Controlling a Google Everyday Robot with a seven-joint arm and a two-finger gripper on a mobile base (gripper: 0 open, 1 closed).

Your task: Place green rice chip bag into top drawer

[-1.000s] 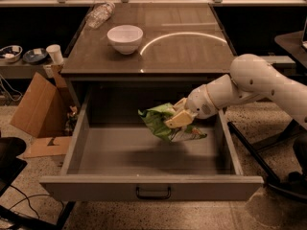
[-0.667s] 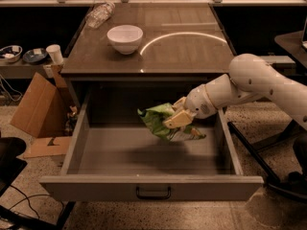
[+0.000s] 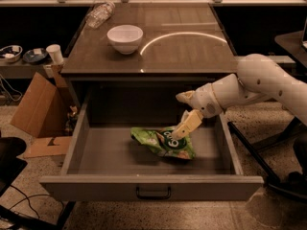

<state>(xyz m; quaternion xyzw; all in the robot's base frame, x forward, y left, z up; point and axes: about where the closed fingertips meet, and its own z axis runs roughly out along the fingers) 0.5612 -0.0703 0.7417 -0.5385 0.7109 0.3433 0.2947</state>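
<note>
The green rice chip bag point(image 3: 163, 143) lies crumpled on the floor of the open top drawer point(image 3: 110, 152), right of centre, with its dark round logo facing up. My gripper point(image 3: 183, 113) hangs over the bag's right end, inside the drawer opening. It is open: one finger point(image 3: 188, 124) points down toward the top of the bag, and the other finger point(image 3: 184, 97) is spread away above it. The white arm reaches in from the right.
A white bowl point(image 3: 124, 36) and a clear plastic bottle point(image 3: 99, 14) sit on the table top point(image 3: 192, 51) above the drawer. A cardboard box point(image 3: 38, 107) stands on the floor at the left. The drawer front with its handle point(image 3: 153, 193) juts toward the camera.
The bag has dropped from the gripper's hold onto the drawer floor. The fingers have spread apart and the gripper sits slightly higher over the bag.
</note>
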